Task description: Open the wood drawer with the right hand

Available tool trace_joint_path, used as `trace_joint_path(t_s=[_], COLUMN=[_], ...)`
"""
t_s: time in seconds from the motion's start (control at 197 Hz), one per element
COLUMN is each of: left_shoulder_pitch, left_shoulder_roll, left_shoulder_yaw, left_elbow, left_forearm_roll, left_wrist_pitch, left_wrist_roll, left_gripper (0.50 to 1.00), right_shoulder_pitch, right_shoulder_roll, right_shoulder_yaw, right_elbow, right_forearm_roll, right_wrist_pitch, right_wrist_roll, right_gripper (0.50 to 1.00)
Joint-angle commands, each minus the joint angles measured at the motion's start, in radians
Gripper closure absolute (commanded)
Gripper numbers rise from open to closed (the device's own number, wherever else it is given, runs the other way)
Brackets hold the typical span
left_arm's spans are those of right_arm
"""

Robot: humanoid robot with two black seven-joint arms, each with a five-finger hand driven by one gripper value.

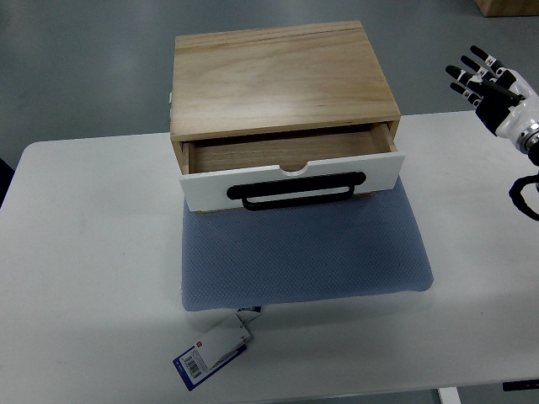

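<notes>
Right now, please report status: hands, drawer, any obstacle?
Right hand open, raised at the right edge, clear of the box. Drawer partly pulled out, handle free. Left hand not in view. Nothing blocking.

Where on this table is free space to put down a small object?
The white table is bare left of the blue mat and wood drawer box. Another bare patch lies right of the mat, below the right hand. The near edge is crowded by the tag.
</notes>
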Motion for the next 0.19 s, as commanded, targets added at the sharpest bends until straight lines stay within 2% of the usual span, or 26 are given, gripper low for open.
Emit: trace_joint_path(t_s=[0.0, 0.188], left_shoulder_pitch=[0.0, 0.0], left_shoulder_roll=[0.0, 0.0], left_shoulder_yaw=[0.0, 0.0], left_elbow=[0.0, 0.0], left_forearm_roll=[0.0, 0.0], left_wrist_pitch=[0.0, 0.0], left_wrist_roll=[-0.001, -0.001], left_gripper=[0.5, 0.5], right_shoulder_pitch=[-0.014, -0.016], right_shoulder_roll=[0.014, 0.028], right_shoulder_yaw=[0.0, 0.0], right_elbow=[-0.016, -0.025], right_forearm_roll=[0.0, 0.001], right_wrist_pitch=[-0.001, -0.002], right_wrist_roll=[0.018, 0.022], right_gripper=[0.57, 0.57])
